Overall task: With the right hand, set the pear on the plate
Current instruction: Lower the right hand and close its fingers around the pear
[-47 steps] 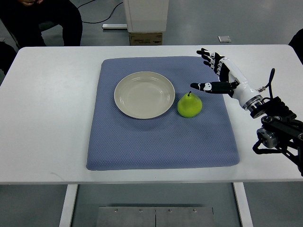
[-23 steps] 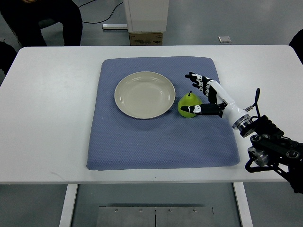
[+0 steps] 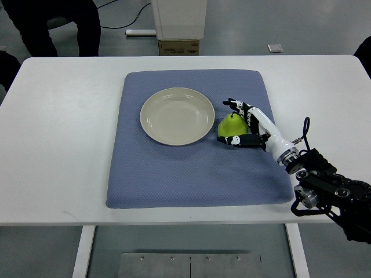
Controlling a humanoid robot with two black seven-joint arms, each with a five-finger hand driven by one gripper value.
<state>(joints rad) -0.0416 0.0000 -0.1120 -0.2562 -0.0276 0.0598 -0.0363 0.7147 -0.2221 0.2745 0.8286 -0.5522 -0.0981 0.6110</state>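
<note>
A green pear (image 3: 231,125) stands upright on the blue mat (image 3: 191,174), just right of an empty cream plate (image 3: 177,116). My right hand (image 3: 225,122) comes in from the lower right and is open around the pear. Its fingers (image 3: 236,106) curl over the pear's far side and the thumb (image 3: 231,141) is at its near side. The pear still rests on the mat, a little apart from the plate's rim. The left arm is out of view.
The mat lies in the middle of a white table (image 3: 58,145). A person in dark clothes (image 3: 52,23) sits beyond the table's far left corner. A white column base with a cardboard box (image 3: 178,46) stands behind the far edge.
My right hand has moved from above the mat's right side down and left to the pear, and its fingers and thumb are open around it. The pear has not moved.
</note>
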